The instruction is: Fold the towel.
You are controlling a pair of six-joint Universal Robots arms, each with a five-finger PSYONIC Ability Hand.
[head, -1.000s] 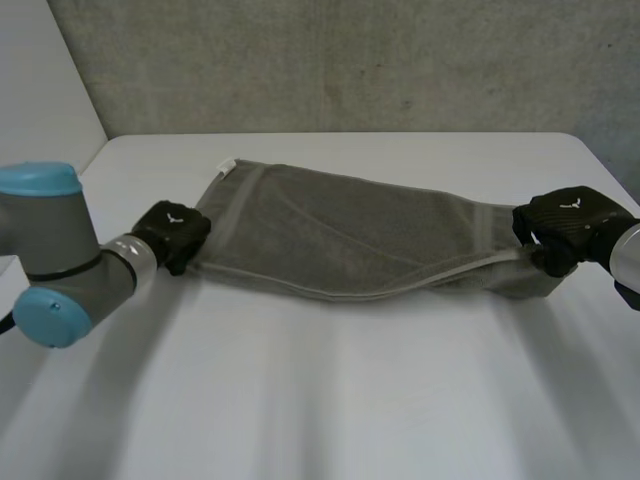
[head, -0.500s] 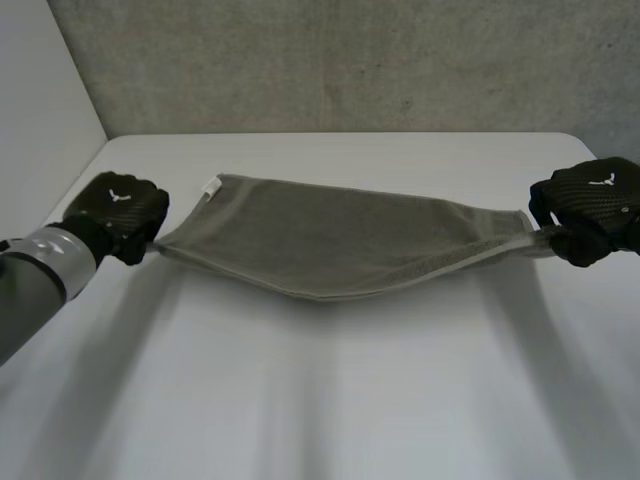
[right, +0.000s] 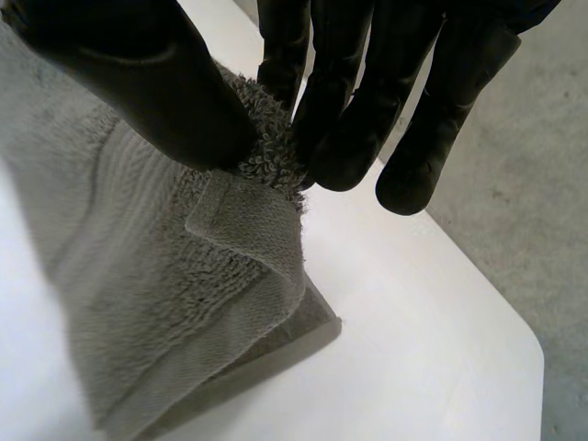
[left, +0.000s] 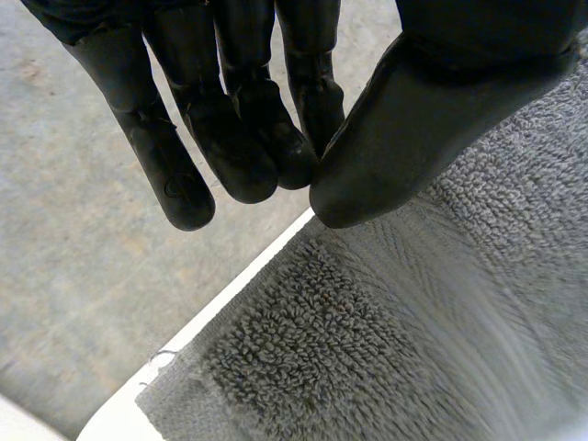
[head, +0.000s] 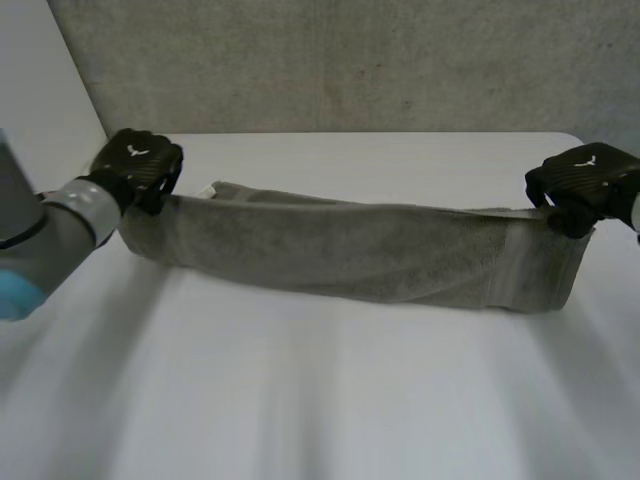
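No text or number is legible. The left hand point(head: 138, 160), upper left, and the right hand point(head: 585, 180), upper right, each carry a small white emblem without letters. The white tag point(head: 208, 189) on the towel point(head: 340, 250) shows no readable print.

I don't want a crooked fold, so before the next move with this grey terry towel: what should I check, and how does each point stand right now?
1. Left hand grip on the grey terry towel: ok, thumb and fingers pinch one end.
2. Right hand grip: ok, thumb and fingers pinch the corner of the other end.
3. Towel stretched between the hands: ok, it spans them without a deep sag.
4. Right end lying flat: not ok, a flap of its edge is turned over just below the pinch.
5. Lower edge lifted off the white table: cannot tell.
6. Bare table in front of the towel: ok.
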